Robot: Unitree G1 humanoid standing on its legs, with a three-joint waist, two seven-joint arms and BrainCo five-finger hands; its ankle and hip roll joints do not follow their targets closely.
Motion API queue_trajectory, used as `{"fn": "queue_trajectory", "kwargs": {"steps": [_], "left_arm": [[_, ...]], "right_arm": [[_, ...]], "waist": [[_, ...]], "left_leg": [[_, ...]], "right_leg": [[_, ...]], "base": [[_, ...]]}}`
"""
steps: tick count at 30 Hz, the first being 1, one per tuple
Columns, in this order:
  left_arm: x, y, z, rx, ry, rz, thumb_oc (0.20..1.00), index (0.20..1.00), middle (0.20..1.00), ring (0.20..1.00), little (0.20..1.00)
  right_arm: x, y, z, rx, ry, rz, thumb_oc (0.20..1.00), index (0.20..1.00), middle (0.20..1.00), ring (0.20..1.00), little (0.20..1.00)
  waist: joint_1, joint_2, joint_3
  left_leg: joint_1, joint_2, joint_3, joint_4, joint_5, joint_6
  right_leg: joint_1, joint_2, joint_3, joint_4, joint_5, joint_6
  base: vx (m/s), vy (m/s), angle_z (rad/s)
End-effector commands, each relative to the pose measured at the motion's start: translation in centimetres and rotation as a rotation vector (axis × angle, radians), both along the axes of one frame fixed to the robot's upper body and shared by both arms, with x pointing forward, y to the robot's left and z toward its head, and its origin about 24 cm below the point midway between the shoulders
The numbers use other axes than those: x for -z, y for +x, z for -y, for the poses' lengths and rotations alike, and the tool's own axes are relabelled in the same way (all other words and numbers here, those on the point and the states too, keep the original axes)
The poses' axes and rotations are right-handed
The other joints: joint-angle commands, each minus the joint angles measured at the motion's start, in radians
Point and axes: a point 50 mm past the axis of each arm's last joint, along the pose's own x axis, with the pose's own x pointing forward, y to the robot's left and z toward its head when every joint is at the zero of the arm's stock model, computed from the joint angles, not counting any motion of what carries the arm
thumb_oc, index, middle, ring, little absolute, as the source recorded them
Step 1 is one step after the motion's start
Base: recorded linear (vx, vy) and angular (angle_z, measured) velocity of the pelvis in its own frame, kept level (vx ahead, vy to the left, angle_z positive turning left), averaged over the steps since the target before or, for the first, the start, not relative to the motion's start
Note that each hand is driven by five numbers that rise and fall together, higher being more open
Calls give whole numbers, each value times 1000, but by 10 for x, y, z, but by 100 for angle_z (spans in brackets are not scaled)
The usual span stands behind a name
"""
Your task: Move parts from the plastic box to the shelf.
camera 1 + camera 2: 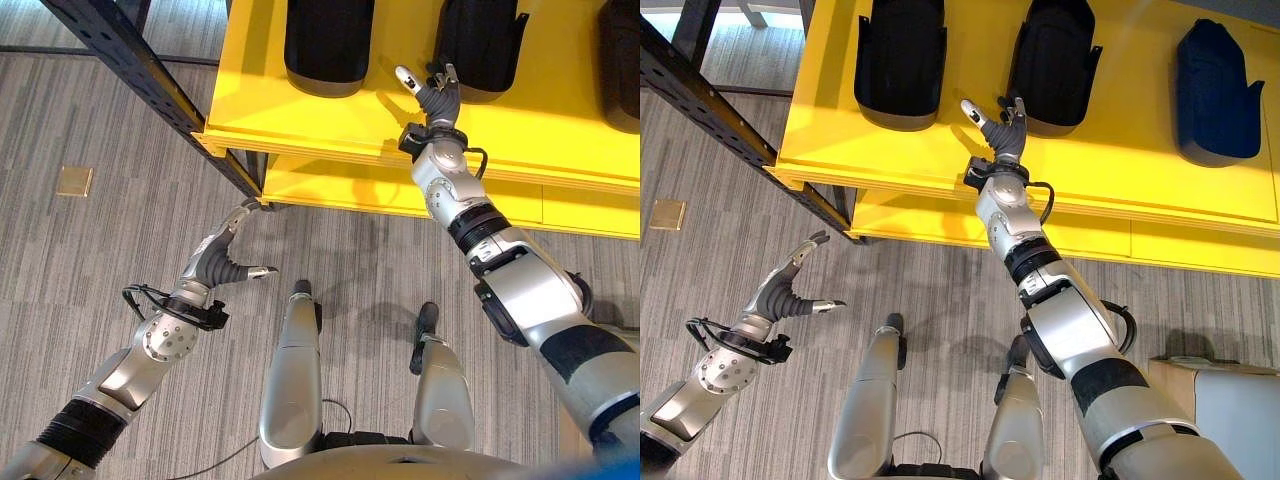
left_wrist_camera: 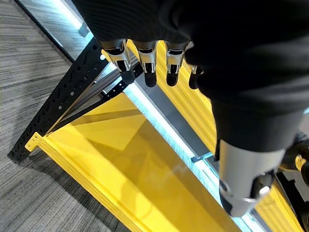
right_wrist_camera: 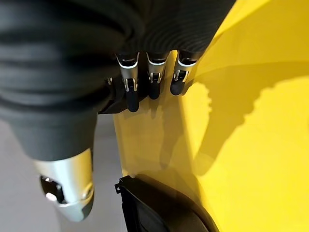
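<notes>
- Grey striped carpet floor (image 1: 120, 120) runs under me, with a small tan square plate (image 1: 74, 181) set into it far off to my left.
- Ahead stands the yellow shelf (image 1: 1120, 170), carried on a black perforated frame (image 1: 150, 80) that slants away at its left end.
- Three dark moulded parts lie on the shelf top in a row: a left black part (image 1: 900, 60), a middle black part (image 1: 1055, 65), and a dark blue part (image 1: 1215, 95) to the right, well apart from each other.
- My right hand (image 1: 1002, 125) reaches over the near edge of the shelf, fingers spread and relaxed, holding nothing; its tips sit just beside the near end of the middle black part, and I cannot tell whether they touch it.
- My left hand (image 1: 222, 262) hangs low over the floor, near the shelf's left corner, fingers loosely apart with the thumb out, empty.
</notes>
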Motion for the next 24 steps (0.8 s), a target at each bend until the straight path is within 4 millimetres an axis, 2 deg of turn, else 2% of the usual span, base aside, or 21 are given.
{"fn": "queue_trajectory", "kwargs": {"steps": [1, 24], "left_arm": [[-17, -9, 14, 82, -45, 85, 1000, 1000, 1000, 1000, 1000], [-18, -9, 12, 76, -34, 89, 1000, 1000, 1000, 1000, 1000]], "right_arm": [[-40, 2, 25, 82, 69, 131, 1000, 1000, 1000, 1000, 1000], [-30, 2, 39, 130, 143, 105, 1000, 1000, 1000, 1000, 1000]], "waist": [[22, 20, -7], [15, 15, -8]], "left_leg": [[31, 8, 38, -169, 118, 23], [29, 10, 42, -164, 112, 23]], "right_leg": [[-44, 7, 35, 190, -97, -34], [-48, 10, 38, 191, -95, -34]], "base": [[0, 0, 0], [0, 0, 0]]}}
